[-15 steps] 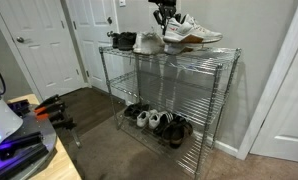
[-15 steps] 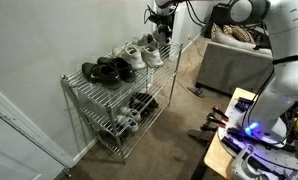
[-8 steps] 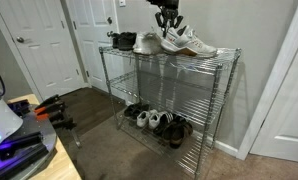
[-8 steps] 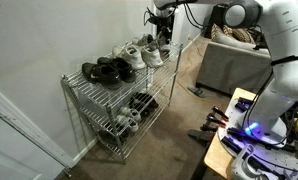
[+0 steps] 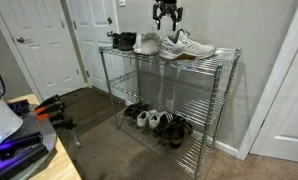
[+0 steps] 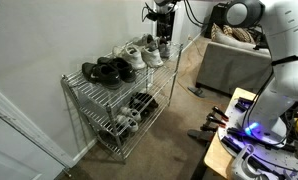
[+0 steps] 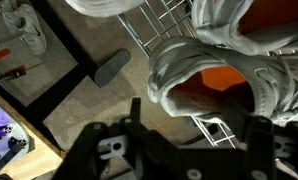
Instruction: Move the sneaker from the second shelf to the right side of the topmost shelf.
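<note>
On the topmost shelf (image 5: 217, 56), left to right in an exterior view: black shoe (image 5: 120, 41), bulky white sneaker (image 5: 147, 43), then the sneaker (image 5: 187, 46), sole-down toward the right end. Above it hangs the gripper (image 5: 167, 14), apart from the shoe, jaws spread wide and holding nothing. Below, the second shelf (image 5: 159, 88) shows only bare wire, and more shoes (image 5: 159, 122) sit on the lowest tier. Judgement: transfer looks done, with placement on the right side achieved; only pulling the arm clear seems left. Wrist view alone looks straight down into the sneaker's collar and orange insole, fingers (image 7: 107, 150) wide to either side, nothing between. Only the exterior views give the whole rack and the shoe's place in the row.
</note>
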Available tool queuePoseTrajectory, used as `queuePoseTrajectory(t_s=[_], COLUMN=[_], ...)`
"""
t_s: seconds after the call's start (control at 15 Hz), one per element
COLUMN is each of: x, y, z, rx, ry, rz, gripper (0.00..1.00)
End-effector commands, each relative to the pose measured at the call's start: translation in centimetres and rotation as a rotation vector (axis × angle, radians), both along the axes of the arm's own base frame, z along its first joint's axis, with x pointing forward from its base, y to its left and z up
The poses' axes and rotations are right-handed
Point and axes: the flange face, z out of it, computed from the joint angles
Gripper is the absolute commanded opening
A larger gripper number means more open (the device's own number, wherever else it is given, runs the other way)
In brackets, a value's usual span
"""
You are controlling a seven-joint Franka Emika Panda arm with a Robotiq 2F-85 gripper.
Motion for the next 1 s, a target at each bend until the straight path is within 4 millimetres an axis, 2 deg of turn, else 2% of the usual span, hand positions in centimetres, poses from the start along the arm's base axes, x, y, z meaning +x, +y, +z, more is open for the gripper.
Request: queuePoseTrajectory(t_s=[0.0, 0.33, 0.4, 0.93], x=[-0.7, -0.2, 0.3, 0.4], y=[1.4, 2.0, 1.8, 1.8], z=[1.3, 1.4, 0.8, 0.6], rx=[0.012, -0.014, -0.010, -0.010], ry=[-0.010, -0.046, -0.025, -0.022], rz=[0.004, -0.048, -0.016, -0.019], gripper=[1.00, 1.00, 1.00, 1.00])
